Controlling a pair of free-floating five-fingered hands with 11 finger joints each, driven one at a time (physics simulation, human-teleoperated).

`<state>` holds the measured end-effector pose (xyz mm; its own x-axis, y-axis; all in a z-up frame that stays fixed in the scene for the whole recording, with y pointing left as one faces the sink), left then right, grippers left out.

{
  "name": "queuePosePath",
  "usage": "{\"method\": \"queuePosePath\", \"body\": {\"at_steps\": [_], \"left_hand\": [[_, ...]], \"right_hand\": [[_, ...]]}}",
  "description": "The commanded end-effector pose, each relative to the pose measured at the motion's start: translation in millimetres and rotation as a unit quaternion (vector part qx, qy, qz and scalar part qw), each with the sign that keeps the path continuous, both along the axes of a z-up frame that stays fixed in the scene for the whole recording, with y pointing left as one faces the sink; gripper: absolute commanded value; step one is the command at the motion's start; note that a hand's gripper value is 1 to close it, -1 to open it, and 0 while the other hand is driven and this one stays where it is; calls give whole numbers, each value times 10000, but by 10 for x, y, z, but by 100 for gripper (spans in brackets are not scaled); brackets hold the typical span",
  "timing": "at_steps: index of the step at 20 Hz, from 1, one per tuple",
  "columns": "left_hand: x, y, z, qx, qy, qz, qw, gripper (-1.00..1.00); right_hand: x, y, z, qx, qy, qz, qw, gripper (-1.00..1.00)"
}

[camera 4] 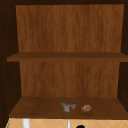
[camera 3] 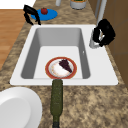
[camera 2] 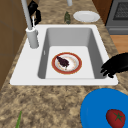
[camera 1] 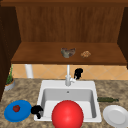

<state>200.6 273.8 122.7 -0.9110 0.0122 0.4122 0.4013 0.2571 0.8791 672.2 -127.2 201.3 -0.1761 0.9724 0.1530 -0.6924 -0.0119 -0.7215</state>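
- The right hand [camera 1: 78,73] sits at the far side of the sink [camera 1: 43,93], just right of the faucet [camera 1: 67,78], with its fingers curled down by the small lever on the faucet base.
- In the right side view this hand [camera 3: 105,32] bends round the lever [camera 3: 98,35]; whether it really grips or merely touches it, I cannot tell. In the left side view it [camera 2: 33,11] shows behind the faucet post [camera 2: 32,37].
- The left hand [camera 1: 37,110] hangs over the near left corner of the sink, between the rim and the blue plate [camera 1: 11,115]. Its fingers are curled downward and hold nothing.
- In the left side view that hand [camera 2: 117,65] reaches over the sink rim [camera 2: 62,81], its fingertips close above the white edge.
- A tomato [camera 1: 16,108] lies on the blue plate, on the table [camera 1: 25,91] left of the sink.
- In the basin lies a red-rimmed plate [camera 2: 77,67] with a dark piece of food [camera 2: 63,61] on it.
- A large red ball [camera 1: 67,114] covers the near part of the basin in the front view.
- On the table to the right lie a dark green bottle [camera 1: 107,99] on its side and a white plate [camera 1: 116,115] nearer.
- A potted plant [camera 1: 9,81] stands far left on the table.
- On the shelf [camera 1: 37,56] above sit a grey bowl-like thing [camera 1: 68,52] and a small brown lump [camera 1: 85,54].
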Motion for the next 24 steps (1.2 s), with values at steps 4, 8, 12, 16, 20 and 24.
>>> {"method": "queuePosePath", "body": {"at_steps": [4, 8, 12, 16, 20, 24], "left_hand": [[0, 0, 0, 0, 0, 0, 10000, 0], [0, 0, 0, 0, 0, 0, 10000, 0], [0, 0, 0, 0, 0, 0, 10000, 0], [0, 0, 0, 0, 0, 0, 10000, 0], [0, 0, 0, 0, 0, 0, 10000, 0], [0, 0, 0, 0, 0, 0, 10000, 0]], "right_hand": [[13, 218, 48, -19, 533, 91, 9985, 100], [32, 253, 26, -139, 583, 70, 9982, 100], [51, 273, 50, -149, 603, 64, 9980, 100], [61, 312, 81, -220, 556, 67, 9982, 100], [67, 350, 103, -328, 572, 55, 9978, 100], [50, 405, 42, -453, 382, 3, 9982, 100]]}}
